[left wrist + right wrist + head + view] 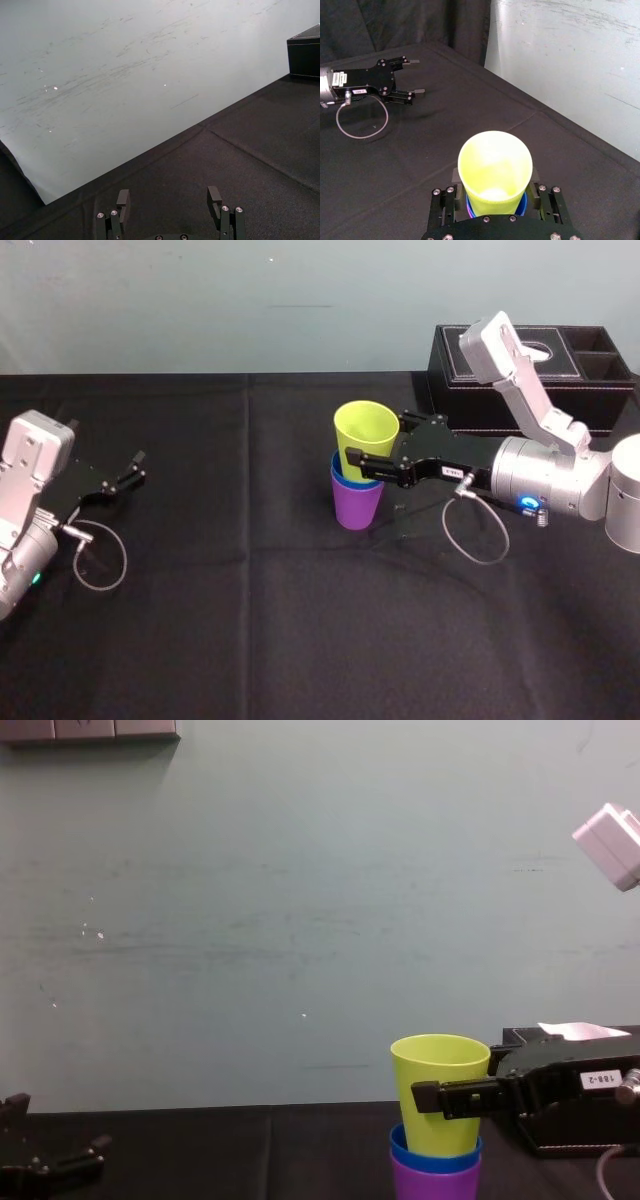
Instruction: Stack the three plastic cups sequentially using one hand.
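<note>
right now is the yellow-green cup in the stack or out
In, partly: yellow-green cup sits inside the blue cup, right claw opening around it.

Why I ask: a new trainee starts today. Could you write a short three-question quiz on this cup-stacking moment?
1. The yellow-green cup, blue cup and purple cup are nested. Which is lowest? A) yellow-green B) blue C) purple
2. True or false: the left gripper is shut on a cup.
3. Fill in: the right gripper is opening around the ____ cup.

Key: 1 C. 2 False: it is open and holds nothing, far to the left of the stack. 3 yellow-green.
</note>
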Tool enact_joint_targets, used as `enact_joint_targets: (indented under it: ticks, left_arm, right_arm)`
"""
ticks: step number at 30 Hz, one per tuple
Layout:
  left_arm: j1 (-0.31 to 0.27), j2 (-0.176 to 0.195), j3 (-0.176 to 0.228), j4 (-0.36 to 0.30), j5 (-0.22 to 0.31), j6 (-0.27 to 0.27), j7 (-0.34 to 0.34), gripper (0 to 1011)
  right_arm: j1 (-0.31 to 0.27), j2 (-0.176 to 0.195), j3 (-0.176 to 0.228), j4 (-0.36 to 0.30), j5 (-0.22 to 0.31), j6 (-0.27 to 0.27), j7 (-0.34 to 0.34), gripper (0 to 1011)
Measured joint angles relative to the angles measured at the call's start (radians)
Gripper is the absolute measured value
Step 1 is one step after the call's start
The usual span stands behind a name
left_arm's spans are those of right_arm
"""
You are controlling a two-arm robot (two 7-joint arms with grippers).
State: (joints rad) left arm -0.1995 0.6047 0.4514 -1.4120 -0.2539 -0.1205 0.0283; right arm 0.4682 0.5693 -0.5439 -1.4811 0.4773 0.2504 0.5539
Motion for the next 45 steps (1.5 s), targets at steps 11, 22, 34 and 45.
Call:
enact_joint_targets:
  ticks: [11, 22, 34, 45]
  left_arm:
    - [0.0, 0.0, 0.0, 0.0, 0.0, 0.0, 0.0, 1011]
    - [0.0, 0.0, 0.0, 0.0, 0.0, 0.0, 0.0, 1011]
    - [0.0, 0.0, 0.0, 0.0, 0.0, 0.0, 0.0, 1011]
    - [0.0, 0.0, 0.0, 0.0, 0.0, 0.0, 0.0, 1011]
  right_arm:
    - [0.0, 0.001, 0.0, -0.001, 0.001, 0.001, -0.001, 1003]
    - [0.0, 0.001, 0.0, -0.002, 0.001, 0.001, -0.001, 1003]
    - [0.0, 0.001, 0.0, -0.002, 0.001, 0.001, -0.001, 1003]
    - [-0.057, 0.026, 0.048, -0.062, 0.009, -0.01, -0.039, 1003]
